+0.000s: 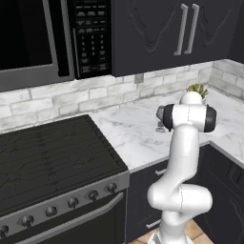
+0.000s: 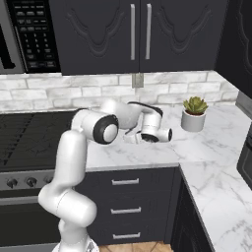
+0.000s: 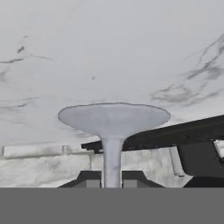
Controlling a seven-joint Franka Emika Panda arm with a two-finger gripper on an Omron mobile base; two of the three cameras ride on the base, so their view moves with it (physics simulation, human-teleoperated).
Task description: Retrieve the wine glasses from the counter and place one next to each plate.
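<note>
Hand view, lower centre of the frame: a wine glass point(image 3: 113, 131) fills the middle ground, its thin stem rising between the two dark fingertips at the bottom edge and its round foot spreading pale and flat against the veined marble of the counter point(image 3: 131, 52). The gripper point(image 3: 112, 179) is closed on that stem, one tip on either side of it and touching. The picture is rolled with the hand, but the glass can still be seen to be upright here.

In the left base view the glass point(image 1: 160, 125) shows as a small grey shape at centre right, partly hidden behind the arm's dark elbow joint, on the counter point(image 1: 133, 133) between the stove point(image 1: 52, 157) at lower left and a potted plant point(image 1: 198, 90) at upper right. The right base view puts the hand low over the marble at centre frame, with the plant point(image 2: 194, 113) to its right near the tiled wall.

By its look the glass is light, rigid and brittle, smooth enough to slip. The stem is the narrowest hold; a grip there likely lets the bowl swing, so slow, level carrying seems wise.
</note>
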